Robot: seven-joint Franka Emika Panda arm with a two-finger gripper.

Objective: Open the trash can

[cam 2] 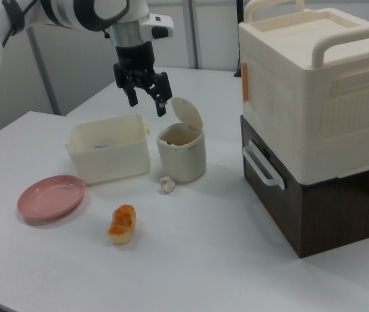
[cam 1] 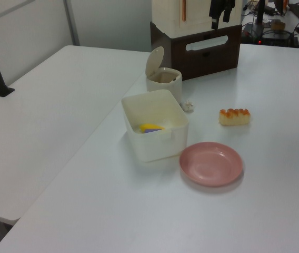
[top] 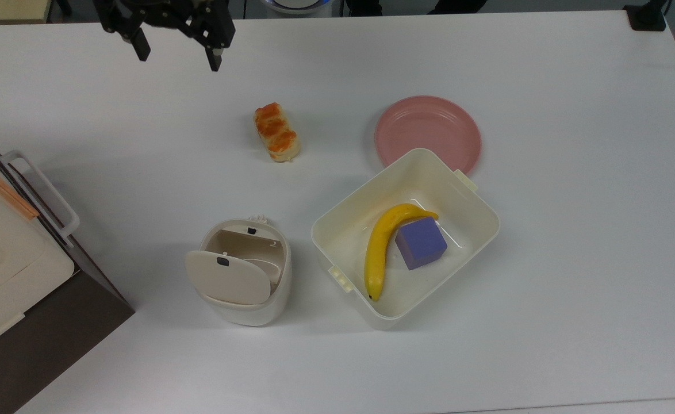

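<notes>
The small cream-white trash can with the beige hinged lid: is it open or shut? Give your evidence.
Open. The small cream-white trash can has its beige hinged lid swung upright, exposing the hollow inside.

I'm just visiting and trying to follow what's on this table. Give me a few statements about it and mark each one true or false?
1. The trash can has its lid up. True.
2. The gripper is holding the bread. False: it is open and holds nothing, and the bread lies on the table.
3. The banana lies in the tub. True.
4. The purple block sits on the pink plate. False: it is in the tub beside the banana.
</notes>
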